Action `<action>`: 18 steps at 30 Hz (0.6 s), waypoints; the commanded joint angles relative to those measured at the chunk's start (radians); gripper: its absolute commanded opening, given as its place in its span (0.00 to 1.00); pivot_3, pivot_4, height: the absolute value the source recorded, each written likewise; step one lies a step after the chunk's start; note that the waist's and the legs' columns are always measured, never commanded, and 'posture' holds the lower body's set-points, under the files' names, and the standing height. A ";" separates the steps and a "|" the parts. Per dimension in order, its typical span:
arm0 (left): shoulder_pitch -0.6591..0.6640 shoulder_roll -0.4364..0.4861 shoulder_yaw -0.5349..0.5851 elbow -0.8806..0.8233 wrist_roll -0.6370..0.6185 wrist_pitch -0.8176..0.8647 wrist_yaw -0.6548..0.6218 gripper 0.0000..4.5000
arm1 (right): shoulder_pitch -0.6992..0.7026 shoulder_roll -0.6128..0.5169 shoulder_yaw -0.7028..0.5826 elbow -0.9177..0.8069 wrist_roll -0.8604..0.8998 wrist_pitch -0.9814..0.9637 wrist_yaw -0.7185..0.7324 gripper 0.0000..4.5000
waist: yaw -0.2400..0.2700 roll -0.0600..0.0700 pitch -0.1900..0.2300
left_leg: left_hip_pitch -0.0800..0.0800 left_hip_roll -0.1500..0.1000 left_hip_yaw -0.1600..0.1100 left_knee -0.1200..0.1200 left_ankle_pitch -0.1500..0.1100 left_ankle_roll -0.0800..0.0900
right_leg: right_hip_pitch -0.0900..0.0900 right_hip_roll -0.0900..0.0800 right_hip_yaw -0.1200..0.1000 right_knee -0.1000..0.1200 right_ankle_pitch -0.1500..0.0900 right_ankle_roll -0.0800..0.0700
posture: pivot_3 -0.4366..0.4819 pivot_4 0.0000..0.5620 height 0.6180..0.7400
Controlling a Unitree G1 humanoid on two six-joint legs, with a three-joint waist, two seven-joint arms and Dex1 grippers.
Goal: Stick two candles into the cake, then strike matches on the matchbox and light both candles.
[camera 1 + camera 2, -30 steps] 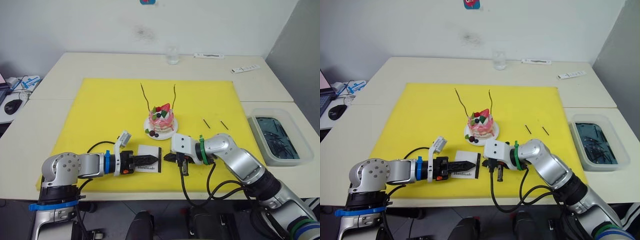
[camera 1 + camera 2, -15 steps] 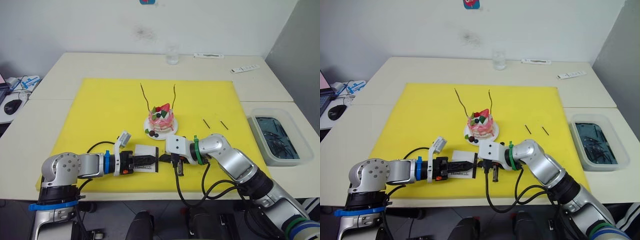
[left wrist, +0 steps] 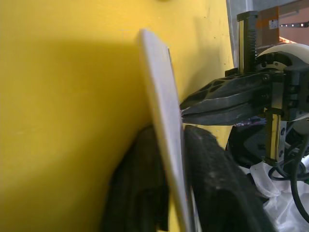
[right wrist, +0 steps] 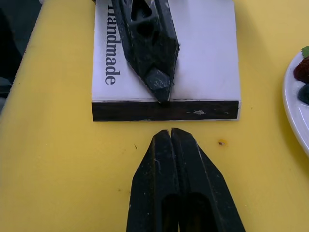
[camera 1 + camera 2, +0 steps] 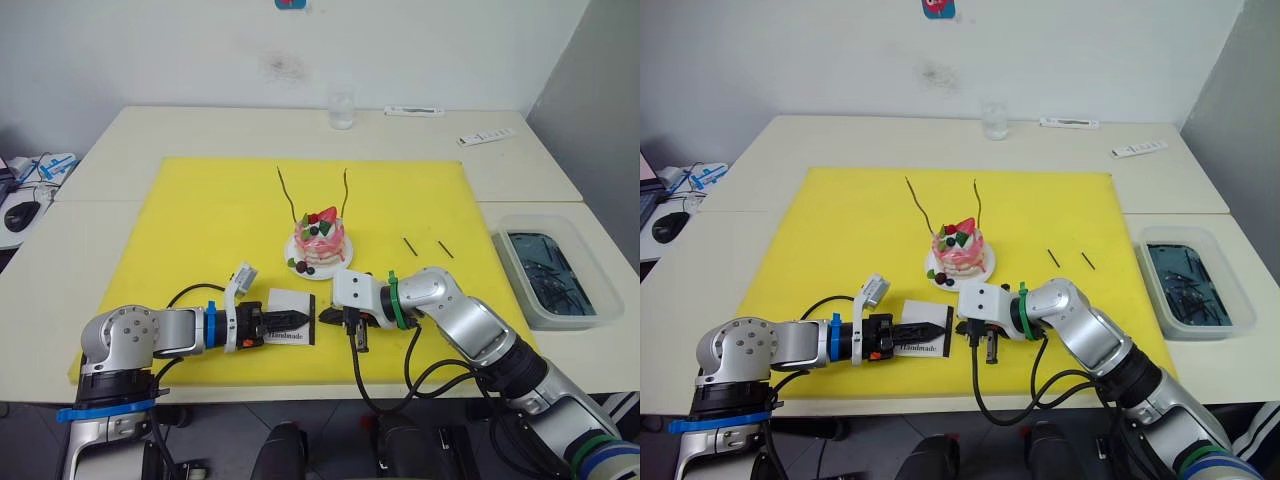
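Yellow mat shows you're half done: both candles [image 5: 287, 194] already stand in the cake [image 5: 319, 241]. Your left gripper [image 5: 300, 318] pinches the matchbox [image 5: 290, 317] near the mat's front edge; your right gripper [image 4: 170, 134], fingers pressed together, points at its black strip. Both matches [image 5: 411, 243] lie unstruck right of the cake, candles unlit

Two candles [image 5: 284, 192] in one cake [image 5: 319, 238]; two matches [image 5: 411, 244] beyond right gripper [image 5: 325, 317]; one matchbox [image 5: 290, 317] between left gripper's [image 5: 303, 317] fingers.
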 commanded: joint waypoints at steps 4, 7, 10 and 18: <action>0.026 0.005 -0.012 0.020 0.042 0.013 0.017 0.00 | -0.010 -0.003 -0.009 -0.030 -0.002 -0.003 0.007 0.00 | -0.002 0.000 0.000 | 0.000 0.000 0.000 0.000 0.000 0.000 | 0.000 0.000 0.000 0.000 0.000 0.000 | 0.48 0.27 1.00; 0.028 0.007 -0.009 0.013 0.039 0.009 0.014 0.00 | -0.015 0.000 -0.027 -0.046 0.007 0.004 0.000 0.00 | -0.003 0.000 0.000 | 0.000 0.000 0.000 0.000 0.000 0.000 | 0.000 0.000 0.000 0.000 0.000 0.000 | 0.48 0.27 1.00; 0.026 0.017 0.003 -0.008 0.018 0.016 -0.003 0.00 | -0.027 0.015 -0.093 -0.092 0.046 0.053 -0.026 0.00 | -0.003 0.000 0.000 | 0.000 0.000 0.000 0.000 0.000 0.000 | 0.000 0.000 0.000 0.000 0.000 0.000 | 0.48 0.27 1.00; 0.008 0.037 0.093 -0.127 -0.108 0.051 -0.062 0.00 | 0.031 -0.012 -0.365 -0.306 0.158 0.177 -0.138 0.00 | -0.004 0.000 0.000 | -0.006 0.000 -0.001 -0.002 0.000 0.000 | -0.005 0.000 -0.001 0.000 0.001 0.001 | 0.48 0.27 1.00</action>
